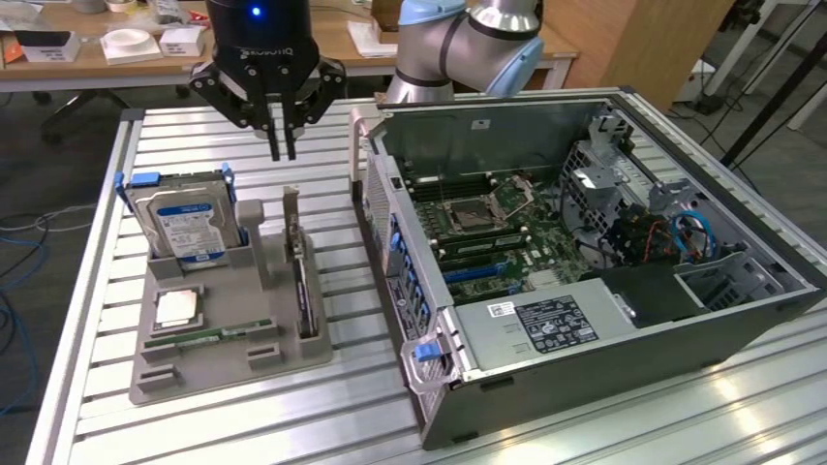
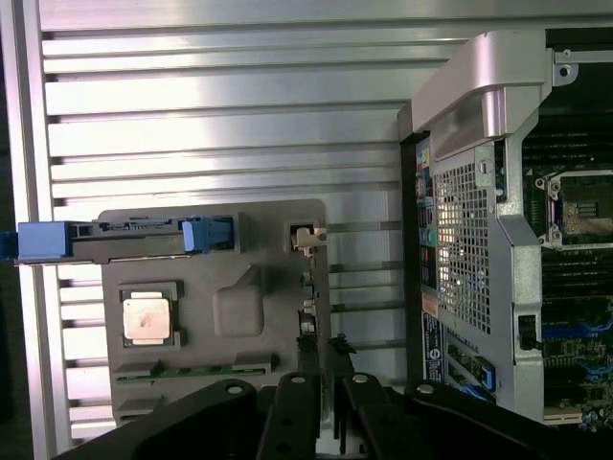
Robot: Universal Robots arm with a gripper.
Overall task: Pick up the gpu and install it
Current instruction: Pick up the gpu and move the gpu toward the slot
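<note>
A grey holder tray (image 1: 207, 360) (image 2: 239, 316) is taken as the landmark. It lies on a slatted metal table (image 1: 194, 136). An open computer case (image 1: 582, 252) (image 2: 469, 240) stands beside the tray's long edge, and a narrow strip of bare slats is left between them. Wider bare table is seen beyond the tray's hard-drive end.

On the tray, a hard drive (image 1: 188, 228) (image 2: 124, 240) is held upright at one end. A processor chip (image 1: 174, 308) (image 2: 147, 319) is laid flat and a RAM stick (image 1: 207, 336) (image 2: 192, 369) is stood on edge nearer the other end. The gpu (image 1: 300, 263) (image 2: 308, 307) is stood on edge in a slot along the tray's case-side edge, with its silver bracket toward the hard-drive end.

The gripper (image 1: 281, 147) (image 2: 326, 426) is hung above that same end of the tray, over the line of the gpu and well clear of it. Its fingers (image 1: 274, 136) (image 2: 292, 412) are parted by only a thin gap. Nothing is held or touched.
</note>
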